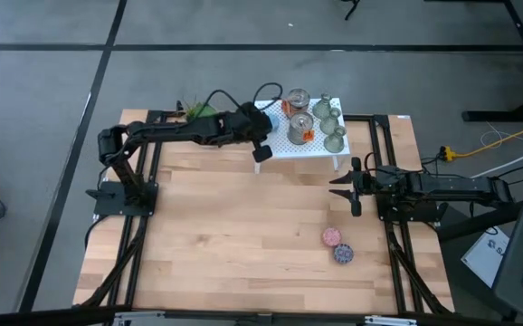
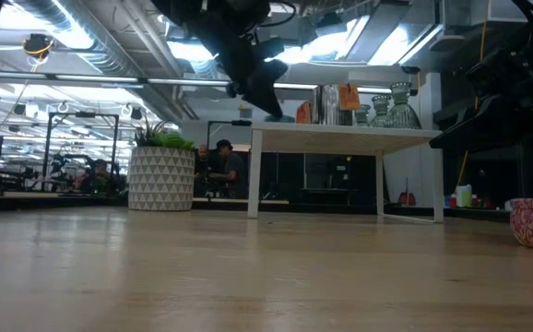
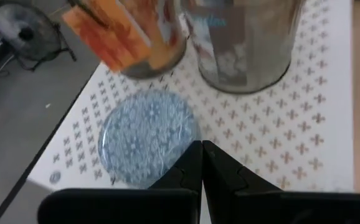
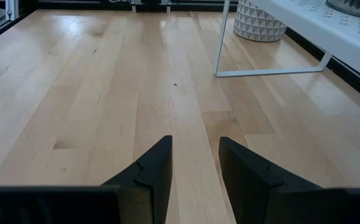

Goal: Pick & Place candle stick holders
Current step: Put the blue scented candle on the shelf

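Three olive-grey candle stick holders [image 1: 331, 125] [image 2: 382, 109] stand on their bases at the right end of a small white perforated shelf [image 1: 320, 150] [image 3: 279, 124]. My left gripper [image 3: 202, 163] [image 1: 269, 132] is shut and hovers over the shelf's left end, beside a flat blue disc [image 3: 146, 135] and in front of two cans [image 3: 242, 43]. The holders are outside the left wrist view. My right gripper [image 4: 195, 160] [image 1: 339, 186] waits open at the table's right side, low over bare wood, with nothing between its fingers.
Two cans [image 1: 298, 116], one with an orange tag [image 3: 114, 28], stand on the shelf left of the holders. A pink disc [image 1: 332, 236] and a purple disc [image 1: 343, 254] lie on the wood near right. A potted plant [image 2: 160, 175] stands beside the shelf's left end.
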